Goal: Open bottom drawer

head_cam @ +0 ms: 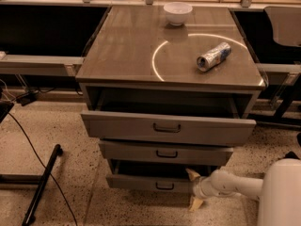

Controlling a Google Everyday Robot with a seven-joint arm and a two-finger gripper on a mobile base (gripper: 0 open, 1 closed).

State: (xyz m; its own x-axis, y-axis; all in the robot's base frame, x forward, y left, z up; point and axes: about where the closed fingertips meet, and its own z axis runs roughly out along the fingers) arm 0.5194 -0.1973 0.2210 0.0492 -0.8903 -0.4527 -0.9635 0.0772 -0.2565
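Observation:
The bottom drawer (141, 181) is the lowest and narrowest grey front of the cabinet, with a small dark bar handle (164, 186) at its centre. It stands pulled out a little, with a dark gap above its front. My gripper (194, 189) is at the right end of this drawer front, reaching in from the right on a white arm (235, 185). Its tan fingers are apart: one fingertip (192, 174) is above the front's top edge and the other is below, near the floor. It holds nothing.
The top drawer (167, 128) is pulled far out and the middle drawer (164, 153) slightly. On the cabinet top are a white bowl (177, 12) and a lying can (214, 56). A dark stand and cable (42, 182) lie on the speckled floor at left.

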